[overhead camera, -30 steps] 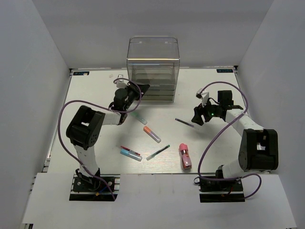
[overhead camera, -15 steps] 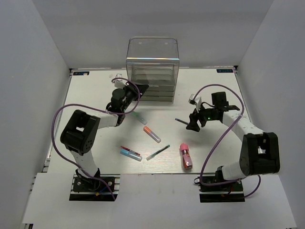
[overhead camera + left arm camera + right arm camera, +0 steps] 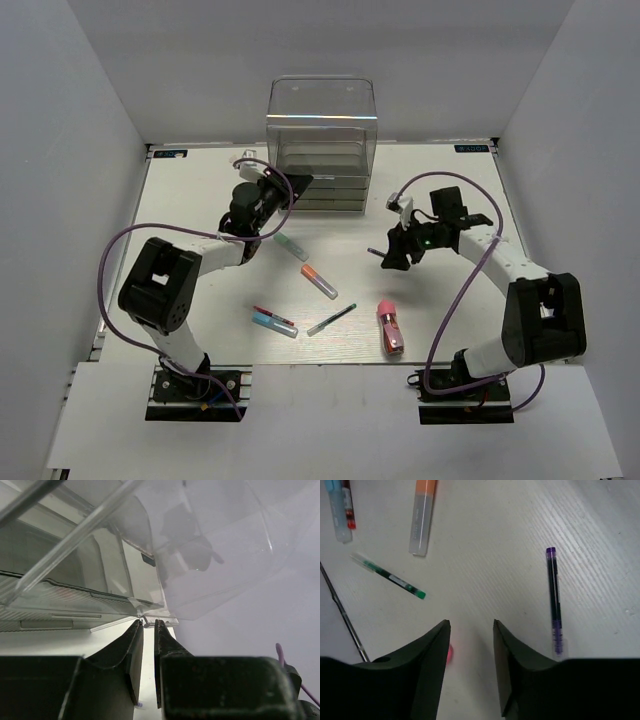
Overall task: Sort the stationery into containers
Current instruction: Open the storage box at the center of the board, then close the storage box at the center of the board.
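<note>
The clear container (image 3: pixel 320 130) with stacked drawers stands at the back of the table. My left gripper (image 3: pixel 303 184) is at its lower left corner, nearly shut, with nothing held between the fingertips. My right gripper (image 3: pixel 388 260) hangs open low over the table with nothing between its fingers. A dark purple pen (image 3: pixel 553 600) lies just right of its right finger and shows partly in the top view (image 3: pixel 373 251). More stationery lies mid-table: a green-capped marker (image 3: pixel 292 246), an orange-capped marker (image 3: pixel 319 281), a thin green pen (image 3: pixel 331 320), a blue-capped marker (image 3: pixel 274 323) and a pink marker (image 3: pixel 389 328).
A thin red pen (image 3: pixel 272 314) lies beside the blue-capped marker. White walls close in the table on the left, right and back. In the right wrist view the orange-capped marker (image 3: pixel 422 517) and the green pen (image 3: pixel 387 576) lie ahead and to the left of the fingers.
My right gripper has moved left and down to just beside the purple pen, and its jaws have narrowed a little. The left gripper has stayed at the drawer corner.
</note>
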Tool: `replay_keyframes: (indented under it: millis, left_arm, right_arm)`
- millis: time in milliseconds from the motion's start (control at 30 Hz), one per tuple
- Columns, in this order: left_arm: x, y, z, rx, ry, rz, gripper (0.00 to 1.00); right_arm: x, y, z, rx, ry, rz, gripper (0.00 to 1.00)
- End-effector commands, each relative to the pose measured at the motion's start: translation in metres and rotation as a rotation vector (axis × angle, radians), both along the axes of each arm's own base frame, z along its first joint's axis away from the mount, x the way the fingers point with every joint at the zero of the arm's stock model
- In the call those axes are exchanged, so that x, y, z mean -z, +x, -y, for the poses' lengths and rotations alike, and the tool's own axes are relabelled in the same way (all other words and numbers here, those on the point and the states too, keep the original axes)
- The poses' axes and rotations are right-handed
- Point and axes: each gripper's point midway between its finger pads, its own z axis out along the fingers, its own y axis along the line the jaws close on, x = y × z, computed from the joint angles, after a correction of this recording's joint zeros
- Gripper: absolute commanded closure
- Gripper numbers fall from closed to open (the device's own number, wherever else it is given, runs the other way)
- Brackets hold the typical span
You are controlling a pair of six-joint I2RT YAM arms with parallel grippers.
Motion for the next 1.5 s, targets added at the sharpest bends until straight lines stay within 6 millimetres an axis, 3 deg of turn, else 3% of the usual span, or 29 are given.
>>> replay_keyframes:
  millis: [0, 67, 367, 467, 767, 1100, 1467]
  left_arm:
    - [-0.086, -0.007, -0.002, -0.002, -0.051, 0.210, 0.94]
    - [-0.089, -0.009, -0.003, -0.003, -0.041, 0.217, 0.94]
    - [-0.100, -0.011, -0.003, 0.004, -0.044, 0.249, 0.94]
    - [-0.106, -0.010, -0.005, 0.003, -0.049, 0.267, 0.94]
    - [-0.104, -0.010, -0.003, 0.012, -0.048, 0.268, 0.94]
    - [-0.097, -0.018, -0.007, 0.012, -0.043, 0.258, 0.94]
    - [-0.101, -0.027, -0.011, 0.012, -0.047, 0.267, 0.94]
  right_arm:
    - [-0.005, 0.002, -0.005, 0.055, -0.035, -0.051, 0.59]
    - [0.002, -0.004, -0.004, 0.057, -0.103, -0.076, 0.77]
    - [0.009, -0.016, -0.004, 0.060, -0.231, -0.139, 0.35]
    - [0.010, -0.020, -0.001, 0.072, -0.273, -0.170, 0.27]
    - [0.013, -0.041, 0.011, 0.103, -0.427, -0.307, 0.26]
    - [0.024, -0.090, 0.004, 0.008, -0.485, -0.508, 0.24]
    - [0.041, -0.100, -0.004, 0.024, -0.543, -0.602, 0.22]
